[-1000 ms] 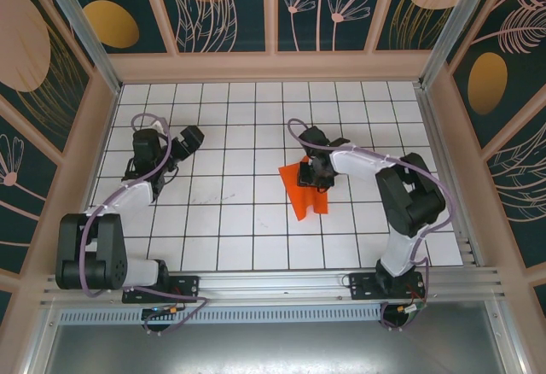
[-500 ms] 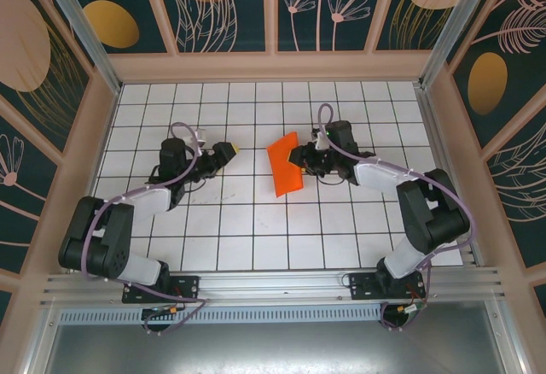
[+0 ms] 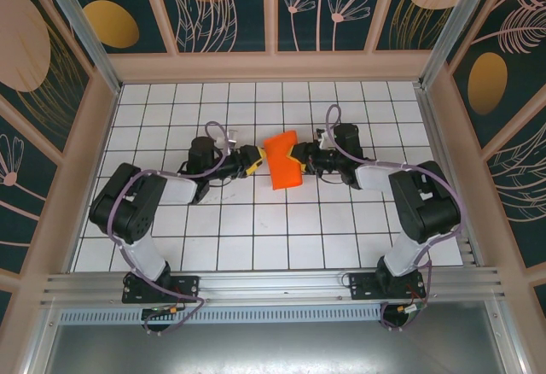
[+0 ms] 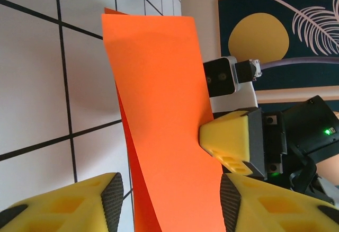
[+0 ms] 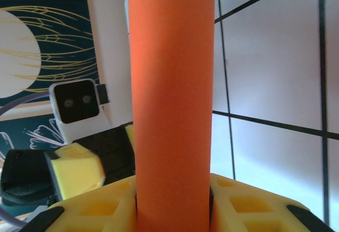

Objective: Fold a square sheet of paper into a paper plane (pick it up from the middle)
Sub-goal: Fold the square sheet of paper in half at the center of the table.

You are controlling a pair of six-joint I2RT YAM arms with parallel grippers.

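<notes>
Over the white grid table, my right gripper clamps the folded square sheet of paper aloft mid-table, my left gripper straddles its edge, jaws apart, so I'd close squarely, without twisting.

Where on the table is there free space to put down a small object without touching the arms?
Free: the near middle tiles, between the left arm and the right arm, and the back rows along the back wall. Crowded: the middle row, where both arms meet at the sheet of paper.
</notes>
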